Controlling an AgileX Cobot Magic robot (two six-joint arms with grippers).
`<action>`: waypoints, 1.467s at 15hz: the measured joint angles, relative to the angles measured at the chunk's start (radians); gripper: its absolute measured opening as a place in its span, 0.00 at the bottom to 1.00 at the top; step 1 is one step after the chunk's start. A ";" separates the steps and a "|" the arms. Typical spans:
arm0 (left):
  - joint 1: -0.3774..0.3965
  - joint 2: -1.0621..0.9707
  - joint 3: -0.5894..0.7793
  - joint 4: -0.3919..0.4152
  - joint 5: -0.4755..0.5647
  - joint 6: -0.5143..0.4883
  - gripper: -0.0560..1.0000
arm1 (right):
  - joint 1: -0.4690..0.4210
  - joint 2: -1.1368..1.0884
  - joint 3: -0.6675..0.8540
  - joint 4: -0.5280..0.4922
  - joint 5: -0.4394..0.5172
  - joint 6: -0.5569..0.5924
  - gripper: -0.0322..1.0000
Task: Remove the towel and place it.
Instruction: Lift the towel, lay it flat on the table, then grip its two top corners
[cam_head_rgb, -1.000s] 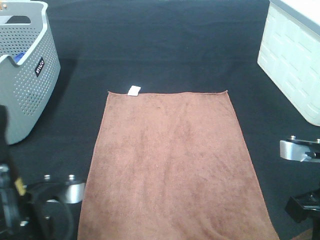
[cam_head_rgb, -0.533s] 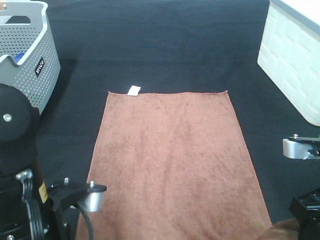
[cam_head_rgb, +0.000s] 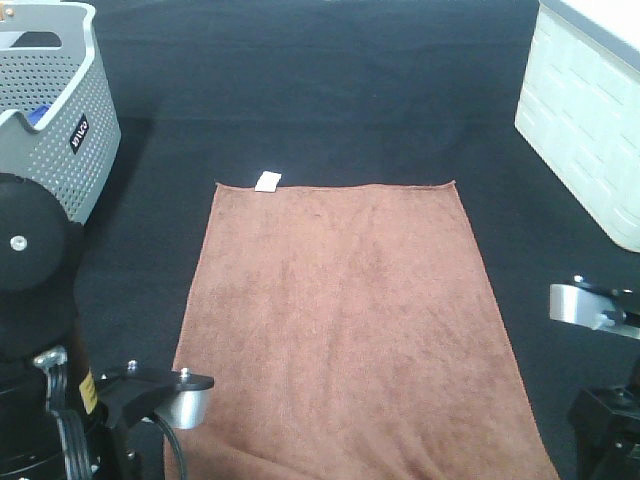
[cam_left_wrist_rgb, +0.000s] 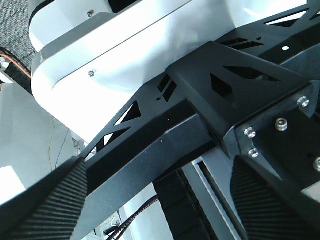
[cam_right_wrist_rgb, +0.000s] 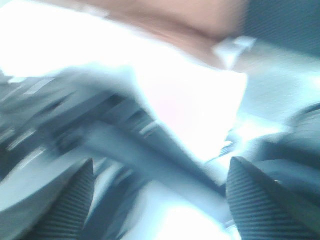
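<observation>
We count one towel (cam_head_rgb: 345, 320) flat on the tabletop (cam_head_rgb: 320, 90), one basket (cam_head_rgb: 60, 150), one bin (cam_head_rgb: 590, 130); left end effector (cam_left_wrist_rgb: 160, 207) and right end effector (cam_right_wrist_rgb: 165, 207) both spread open, empty.

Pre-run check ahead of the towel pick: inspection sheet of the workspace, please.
surface: dark mat, no wrinkles seen.
job's things: brown towel spread flat, white tag at its far left corner; not gripped.
clutter: nothing seen.
grippers: left gripper jaws apart, empty; right gripper jaws apart, view blurred, nothing seen between them.
cables: black cable hanging by the left arm.
surroundings: grey perforated basket far left; white crate far right.
</observation>
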 joint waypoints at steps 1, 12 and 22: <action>0.000 0.000 0.000 0.000 -0.002 0.000 0.76 | 0.000 -0.005 0.000 0.023 0.004 -0.012 0.73; 0.264 0.012 -0.362 0.359 0.060 -0.058 0.76 | -0.148 0.001 -0.410 -0.251 -0.080 0.094 0.71; 0.528 0.471 -0.965 0.364 0.024 0.090 0.76 | -0.227 0.415 -0.721 0.035 -0.318 -0.168 0.71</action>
